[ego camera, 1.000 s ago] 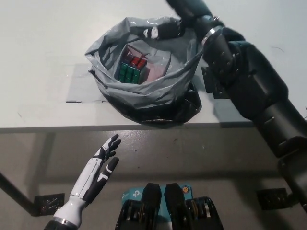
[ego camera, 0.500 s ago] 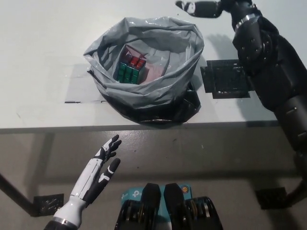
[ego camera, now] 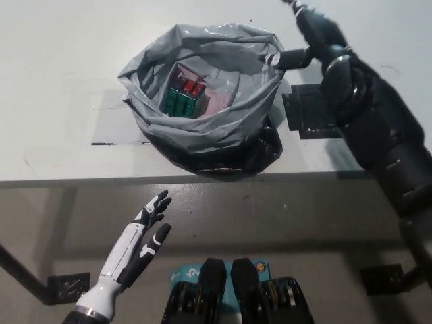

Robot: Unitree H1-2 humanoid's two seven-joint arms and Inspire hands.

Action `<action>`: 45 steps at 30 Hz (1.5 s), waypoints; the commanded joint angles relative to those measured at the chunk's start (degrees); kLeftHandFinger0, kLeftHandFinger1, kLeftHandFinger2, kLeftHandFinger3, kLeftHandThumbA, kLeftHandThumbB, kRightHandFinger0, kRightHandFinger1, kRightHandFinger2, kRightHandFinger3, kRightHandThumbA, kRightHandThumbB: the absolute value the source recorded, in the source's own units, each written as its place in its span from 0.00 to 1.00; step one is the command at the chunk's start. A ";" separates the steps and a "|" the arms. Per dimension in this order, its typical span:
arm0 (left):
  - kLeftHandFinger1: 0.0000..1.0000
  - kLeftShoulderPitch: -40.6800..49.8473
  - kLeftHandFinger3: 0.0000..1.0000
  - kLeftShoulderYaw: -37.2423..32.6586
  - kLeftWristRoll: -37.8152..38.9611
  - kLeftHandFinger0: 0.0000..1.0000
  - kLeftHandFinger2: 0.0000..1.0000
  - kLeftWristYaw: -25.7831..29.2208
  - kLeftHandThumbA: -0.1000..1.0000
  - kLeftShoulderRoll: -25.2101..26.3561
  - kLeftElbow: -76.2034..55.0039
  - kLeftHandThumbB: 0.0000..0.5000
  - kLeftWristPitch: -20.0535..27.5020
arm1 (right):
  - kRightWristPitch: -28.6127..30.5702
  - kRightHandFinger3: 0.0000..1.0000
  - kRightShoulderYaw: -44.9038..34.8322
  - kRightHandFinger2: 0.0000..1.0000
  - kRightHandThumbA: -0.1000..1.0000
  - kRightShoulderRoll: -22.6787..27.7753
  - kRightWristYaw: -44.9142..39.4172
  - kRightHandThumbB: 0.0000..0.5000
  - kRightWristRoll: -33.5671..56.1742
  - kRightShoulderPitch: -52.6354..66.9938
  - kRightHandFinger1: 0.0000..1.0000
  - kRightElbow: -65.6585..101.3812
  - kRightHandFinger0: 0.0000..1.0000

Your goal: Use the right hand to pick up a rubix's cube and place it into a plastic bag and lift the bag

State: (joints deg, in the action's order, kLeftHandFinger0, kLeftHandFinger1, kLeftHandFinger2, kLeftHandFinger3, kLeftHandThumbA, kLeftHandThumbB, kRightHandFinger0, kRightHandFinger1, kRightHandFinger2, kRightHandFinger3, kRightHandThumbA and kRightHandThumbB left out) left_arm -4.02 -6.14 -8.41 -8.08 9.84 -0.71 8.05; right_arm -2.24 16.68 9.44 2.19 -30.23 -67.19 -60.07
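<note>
A grey plastic bag [ego camera: 202,128] stands open on the white table [ego camera: 61,81]. Inside it lies the Rubik's cube [ego camera: 183,96], green and red faces showing. My black right hand [ego camera: 312,37] is at the bag's upper right rim, fingers spread, one fingertip [ego camera: 273,59] touching the rim; it holds nothing. My white left hand [ego camera: 138,243] rests open below the table's front edge, at the lower left.
A black square patch [ego camera: 314,115] lies on the table just right of the bag. A grey taped rectangle [ego camera: 111,121] lies left of the bag. The table's front edge [ego camera: 101,181] runs across the middle.
My right hand left the bag's far rim, swung up and right, and has now come back down to the rim's upper right side. The bag, cube and left hand stayed put.
</note>
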 commanded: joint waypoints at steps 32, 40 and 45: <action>1.00 -0.92 1.00 -0.08 -0.04 1.00 1.00 -0.37 0.94 0.73 -1.66 0.30 1.35 | -2.15 0.84 -8.09 0.61 0.09 -2.41 8.03 0.58 11.09 -6.72 0.49 -14.65 0.37; 1.00 -1.76 1.00 -0.12 0.04 1.00 1.00 -0.54 0.94 0.79 -1.47 0.30 1.26 | 2.45 0.63 -15.38 0.67 0.00 -2.36 9.72 0.51 16.49 -5.78 0.38 -14.17 0.19; 1.00 -2.20 1.00 -0.19 -0.16 1.00 1.00 -0.49 0.94 0.73 -1.36 0.30 1.13 | 1.71 0.74 -19.13 0.32 0.00 -2.40 9.73 0.49 19.50 -6.37 0.13 -14.22 0.03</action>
State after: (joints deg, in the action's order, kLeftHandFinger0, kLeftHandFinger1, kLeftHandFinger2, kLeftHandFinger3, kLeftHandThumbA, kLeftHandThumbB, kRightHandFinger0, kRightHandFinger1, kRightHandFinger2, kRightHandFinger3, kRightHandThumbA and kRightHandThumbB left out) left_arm -5.03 -6.18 -8.51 -8.11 9.87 -0.73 8.05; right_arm -3.46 0.78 6.16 9.23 -16.01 -70.27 -75.32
